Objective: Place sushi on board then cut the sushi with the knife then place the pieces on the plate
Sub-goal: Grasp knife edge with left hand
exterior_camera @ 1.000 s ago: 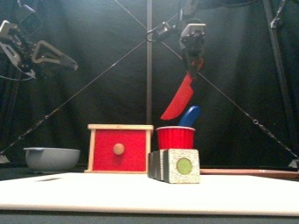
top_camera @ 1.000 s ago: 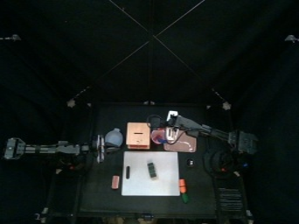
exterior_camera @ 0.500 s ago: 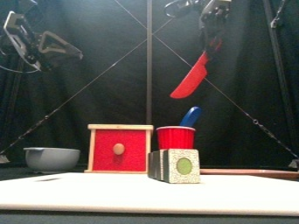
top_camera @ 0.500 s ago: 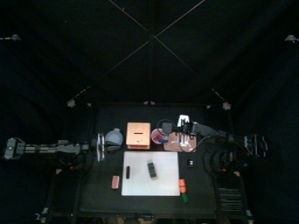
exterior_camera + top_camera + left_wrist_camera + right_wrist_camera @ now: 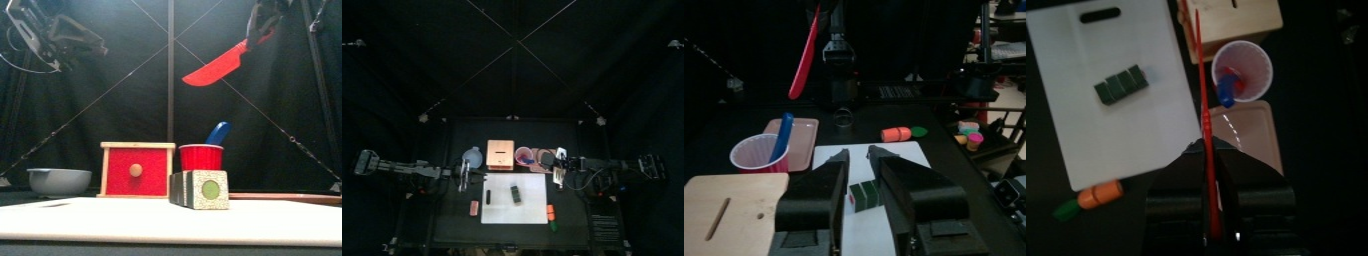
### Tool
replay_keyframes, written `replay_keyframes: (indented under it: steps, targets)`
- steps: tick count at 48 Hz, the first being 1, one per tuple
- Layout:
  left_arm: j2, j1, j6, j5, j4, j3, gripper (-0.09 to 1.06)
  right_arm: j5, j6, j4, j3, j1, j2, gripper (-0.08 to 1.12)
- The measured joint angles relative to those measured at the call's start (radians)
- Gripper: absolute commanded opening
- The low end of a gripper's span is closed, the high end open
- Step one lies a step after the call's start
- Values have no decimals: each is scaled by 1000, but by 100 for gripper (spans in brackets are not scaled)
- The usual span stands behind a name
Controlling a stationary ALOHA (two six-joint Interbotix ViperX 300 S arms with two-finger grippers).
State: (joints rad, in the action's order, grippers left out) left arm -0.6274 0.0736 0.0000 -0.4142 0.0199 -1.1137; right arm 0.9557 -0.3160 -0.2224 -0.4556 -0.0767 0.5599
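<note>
The dark green sushi roll (image 5: 516, 194) lies uncut on the white cutting board (image 5: 536, 186); in the front view the sushi roll (image 5: 201, 188) shows its pale cut end. High above the table, my right gripper (image 5: 262, 28) is shut on the red knife (image 5: 217, 66), which tilts down to the left. In the right wrist view the red knife (image 5: 1201, 110) runs out from the right gripper (image 5: 1208, 175). My left gripper (image 5: 858, 152) is open at the left edge of the board, well off the table. The pink tray (image 5: 545, 159) lies behind the board.
A red cup (image 5: 202, 158) holds the blue knife (image 5: 217, 132) beside the wooden box (image 5: 138, 170) with its red drawer front. A blue-grey bowl (image 5: 58, 180) stands at the left. An orange toy (image 5: 552, 211) and a small red toy (image 5: 474, 207) lie near the board's front corners.
My right gripper has carried the red knife up and right, and tipped it closer to level. The left gripper has drifted slightly toward the board.
</note>
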Motion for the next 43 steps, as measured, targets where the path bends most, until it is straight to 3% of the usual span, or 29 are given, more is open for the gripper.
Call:
replay_keyframes:
  steps: [7, 13, 29, 43]
  targets:
    - [31, 6, 0, -2, 23, 20, 88, -160, -51, 11, -110, -31, 11, 34]
    - [60, 9, 5, 0, 25, 37, 88, -305, -60, 8, -187, -29, 12, 34]
    - [209, 11, 5, 2, -28, 98, 87, -611, -57, -8, -311, -26, -3, 34]
    - [308, 9, 6, 6, -21, 156, 87, -646, -52, -21, -322, -2, -81, 34]
